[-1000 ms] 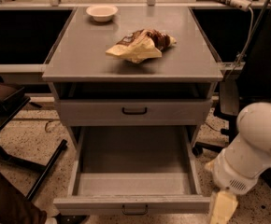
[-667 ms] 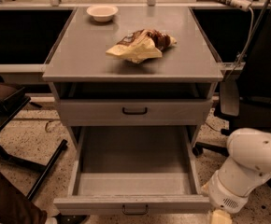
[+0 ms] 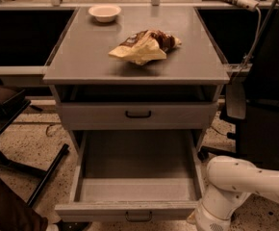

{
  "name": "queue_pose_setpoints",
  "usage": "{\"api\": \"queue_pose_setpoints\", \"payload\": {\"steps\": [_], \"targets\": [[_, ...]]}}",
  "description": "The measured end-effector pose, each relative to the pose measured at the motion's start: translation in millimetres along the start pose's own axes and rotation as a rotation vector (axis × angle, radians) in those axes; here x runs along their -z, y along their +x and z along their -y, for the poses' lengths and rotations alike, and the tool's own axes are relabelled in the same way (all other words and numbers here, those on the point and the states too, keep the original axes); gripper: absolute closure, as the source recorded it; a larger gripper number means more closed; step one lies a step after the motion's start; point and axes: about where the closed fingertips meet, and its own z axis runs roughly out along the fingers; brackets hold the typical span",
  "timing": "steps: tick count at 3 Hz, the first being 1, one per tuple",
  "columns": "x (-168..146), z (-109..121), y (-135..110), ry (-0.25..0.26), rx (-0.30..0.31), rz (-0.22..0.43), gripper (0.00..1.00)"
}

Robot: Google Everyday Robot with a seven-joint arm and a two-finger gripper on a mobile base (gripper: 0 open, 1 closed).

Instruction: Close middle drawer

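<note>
The middle drawer [image 3: 138,211] is pulled far out toward me, showing its bare grey inside [image 3: 138,162]. Its low flat front has a small dark pull [image 3: 138,217] at the frame's bottom edge. Above it, the taller-fronted top drawer [image 3: 138,114] is pushed in. My white arm [image 3: 240,179] comes in from the lower right. Its wrist [image 3: 211,218] is just right of the open drawer's front right corner. Only a pale sliver of the gripper [image 3: 192,219] shows beside that corner; the rest is below the frame.
A crumpled snack bag [image 3: 144,46] and a small white bowl [image 3: 105,12] lie on the cabinet top [image 3: 82,57]. A dark chair [image 3: 267,114] stands to the right. Black chair legs [image 3: 48,172] and a dark seat [image 3: 2,97] are on the left floor.
My arm has sunk lower and shifted along the drawer's right front corner. The gripper has dropped almost out of the frame. The drawer has not moved.
</note>
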Motion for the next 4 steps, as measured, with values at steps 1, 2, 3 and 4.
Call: {"api": "queue_pose_setpoints", "payload": {"steps": [1,2,3,4], "targets": [[-17.2,3.6,-12.2,0.007,0.129,0.042,0.0],[-17.2,3.6,-12.2,0.007,0.129,0.042,0.0],[-34.6,27.8,-8.3,0.02,0.11,0.084,0.0],[-52.9,64.8,-5.8,0.046,0.088,0.147,0.0]]}}
